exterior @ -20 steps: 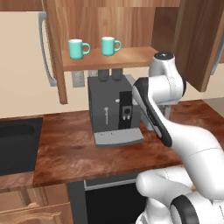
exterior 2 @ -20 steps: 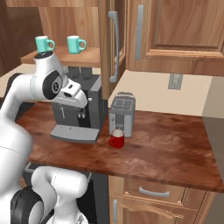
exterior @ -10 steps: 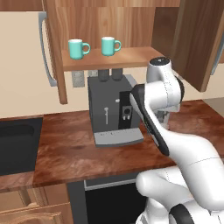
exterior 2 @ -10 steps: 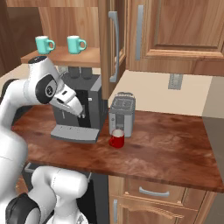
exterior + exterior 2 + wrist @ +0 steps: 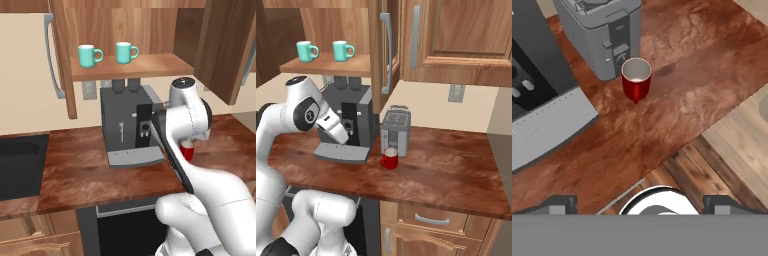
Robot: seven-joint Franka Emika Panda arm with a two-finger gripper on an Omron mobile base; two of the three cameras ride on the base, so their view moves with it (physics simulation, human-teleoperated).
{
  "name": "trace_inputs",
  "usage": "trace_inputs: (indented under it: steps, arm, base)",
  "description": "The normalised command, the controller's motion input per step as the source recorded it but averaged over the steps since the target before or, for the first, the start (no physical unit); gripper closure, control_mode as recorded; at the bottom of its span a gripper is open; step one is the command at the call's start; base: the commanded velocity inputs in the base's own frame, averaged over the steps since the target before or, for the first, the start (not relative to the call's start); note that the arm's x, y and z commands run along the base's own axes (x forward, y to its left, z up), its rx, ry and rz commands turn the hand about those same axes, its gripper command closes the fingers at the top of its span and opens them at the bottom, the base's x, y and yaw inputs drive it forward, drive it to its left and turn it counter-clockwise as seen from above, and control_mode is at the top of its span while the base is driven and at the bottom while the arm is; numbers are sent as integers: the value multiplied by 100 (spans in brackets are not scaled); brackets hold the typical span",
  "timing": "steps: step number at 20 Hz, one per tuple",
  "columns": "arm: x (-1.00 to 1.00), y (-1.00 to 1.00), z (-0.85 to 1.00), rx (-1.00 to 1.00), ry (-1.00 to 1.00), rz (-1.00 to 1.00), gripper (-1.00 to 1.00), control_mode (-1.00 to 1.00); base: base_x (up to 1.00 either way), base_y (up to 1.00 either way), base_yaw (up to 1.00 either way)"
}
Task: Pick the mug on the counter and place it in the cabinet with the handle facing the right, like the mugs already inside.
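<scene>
Moving downward, the arm now hangs nearer the mug [image 5: 389, 158].
Gripper [image 5: 639, 202] spread wide, empty; mug stands on the counter [image 5: 446, 170], toaster [image 5: 394, 131] at its 12 o'clock.

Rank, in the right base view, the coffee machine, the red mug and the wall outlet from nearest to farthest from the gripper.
From the gripper:
1. Coffee machine, directly behind it.
2. Red mug, on the counter, further right, in front of the toaster.
3. Wall outlet, far right on the wall.
</scene>
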Motion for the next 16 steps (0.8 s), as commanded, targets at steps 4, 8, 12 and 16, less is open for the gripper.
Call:
trace_inputs:
  steps: [4,8,12,16]
  arm:
    - [-9,-14,-20,0,-1,-9,-100,-100]
    - [-8,-14,-19,0,0,-7,-100,-100]
    - [-3,-14,-18,0,0,-4,-100,-100]
    - [0,-13,-18,0,0,-1,-100,-100]
  base:
    - [0,0,0]
    - [0,0,0]
    - [0,0,0]
    - [0,0,0]
